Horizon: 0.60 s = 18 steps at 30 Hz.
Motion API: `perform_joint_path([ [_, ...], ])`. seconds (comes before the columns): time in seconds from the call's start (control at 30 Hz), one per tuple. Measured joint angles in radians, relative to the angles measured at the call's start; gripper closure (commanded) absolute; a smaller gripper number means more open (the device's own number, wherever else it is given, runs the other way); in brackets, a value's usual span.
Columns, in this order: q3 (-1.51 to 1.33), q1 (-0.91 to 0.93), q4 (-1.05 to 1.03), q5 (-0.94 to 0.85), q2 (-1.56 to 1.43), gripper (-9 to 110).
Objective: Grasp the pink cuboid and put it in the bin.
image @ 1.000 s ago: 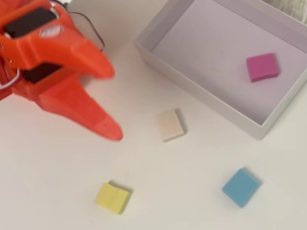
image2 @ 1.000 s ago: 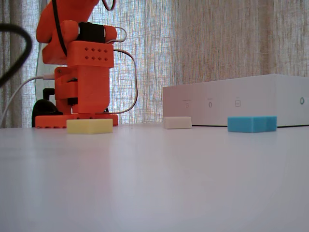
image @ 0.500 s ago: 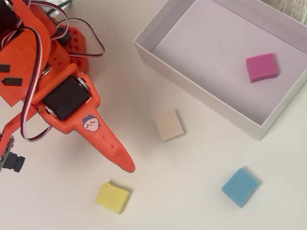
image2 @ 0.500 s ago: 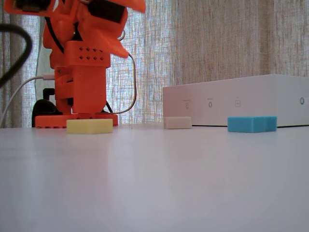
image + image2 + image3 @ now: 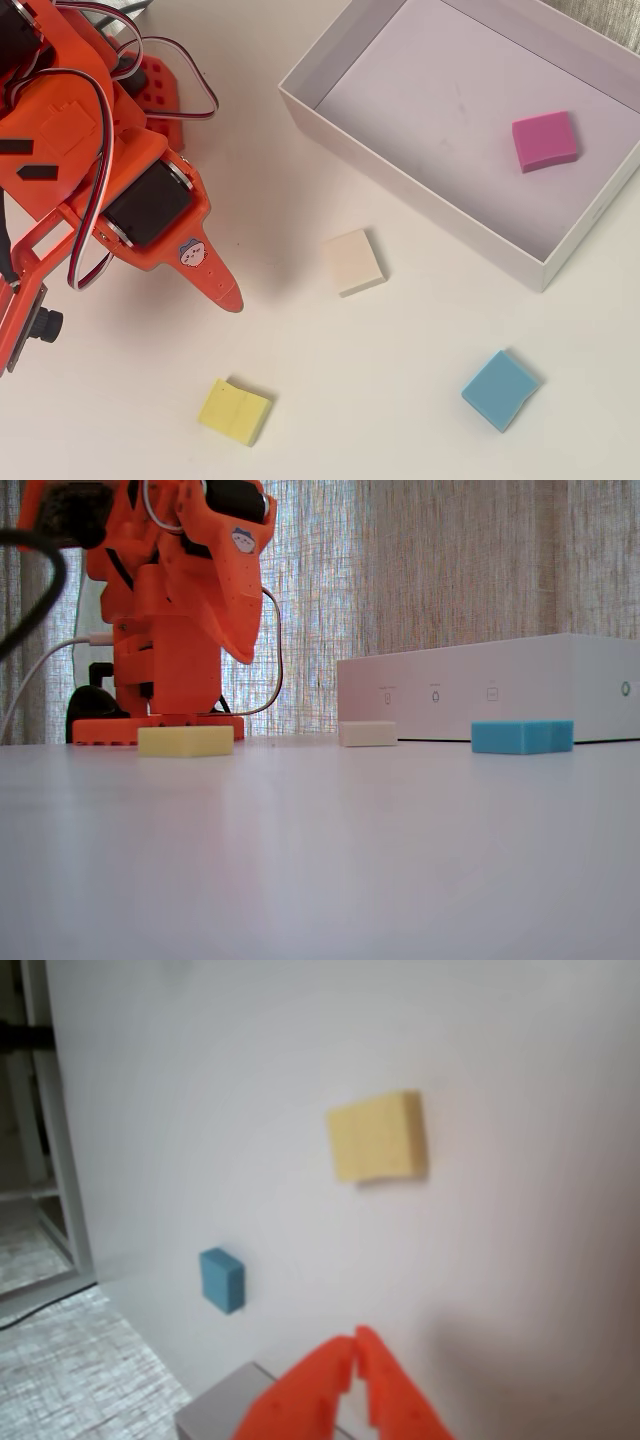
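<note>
While hanging above the white tabletop (image 5: 330, 400) with nothing between its fingers, the orange hand (image 5: 356, 1342) is keeping both tips pressed together, clenched and empty in the wrist view. Lying flat on the pale floor of the bin (image 5: 420, 190), toward its 3 o'clock end in the overhead view, is the pink cuboid (image 5: 544, 140), well apart from the hand. Sitting just outside the bin's near wall, at about 7 o'clock from the pink one, is a cream block (image 5: 353, 262). Resting farther out are a yellow block (image 5: 235, 411) at 7 o'clock and a blue block (image 5: 499, 389) at 6 o'clock. Standing at 9 o'clock is the orange arm (image 5: 175, 610).
</note>
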State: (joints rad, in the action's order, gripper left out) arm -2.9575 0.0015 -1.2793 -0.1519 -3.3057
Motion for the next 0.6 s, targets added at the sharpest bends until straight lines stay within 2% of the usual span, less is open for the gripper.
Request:
perform_joint_path([
  [0.6, 0.000, 0.012, 0.000, 0.014, -0.005, 110],
])
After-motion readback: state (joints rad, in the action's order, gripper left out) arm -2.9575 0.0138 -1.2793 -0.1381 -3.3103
